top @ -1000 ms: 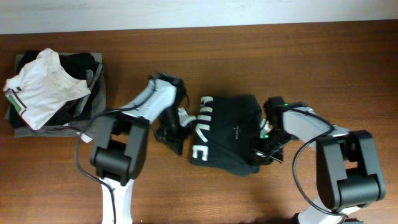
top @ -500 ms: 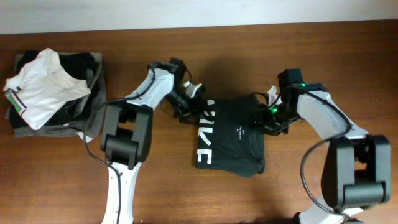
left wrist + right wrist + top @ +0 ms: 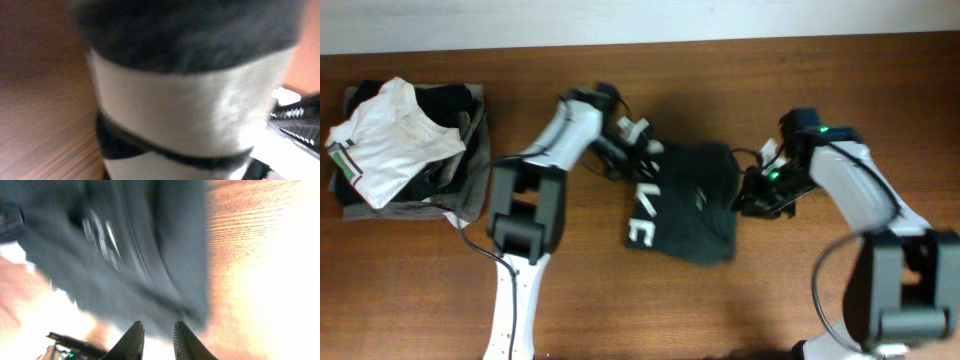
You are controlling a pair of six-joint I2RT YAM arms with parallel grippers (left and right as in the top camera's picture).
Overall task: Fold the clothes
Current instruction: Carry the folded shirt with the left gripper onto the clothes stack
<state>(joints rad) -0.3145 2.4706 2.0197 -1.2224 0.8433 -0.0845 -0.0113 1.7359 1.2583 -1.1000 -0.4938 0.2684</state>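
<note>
Shirt [image 3: 685,205] mid-tabletop [image 3: 840,80] looks bunched and about as wide as half a second ago, right claw [image 3: 752,198] empty just off its right edge, left claw [image 3: 635,155] at its top-left corner, grip unreadable, so left claw probably starting to move it.

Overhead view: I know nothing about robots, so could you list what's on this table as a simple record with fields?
Surface: brown wooden table
Centre: black shirt with white lettering, rumpled
Left gripper: at the shirt's lettered edge; grip lost in blur
Right gripper: fingers nearly together, empty, beside the shirt's opposite edge
Far left: clothes pile, with a white shirt on top
</note>
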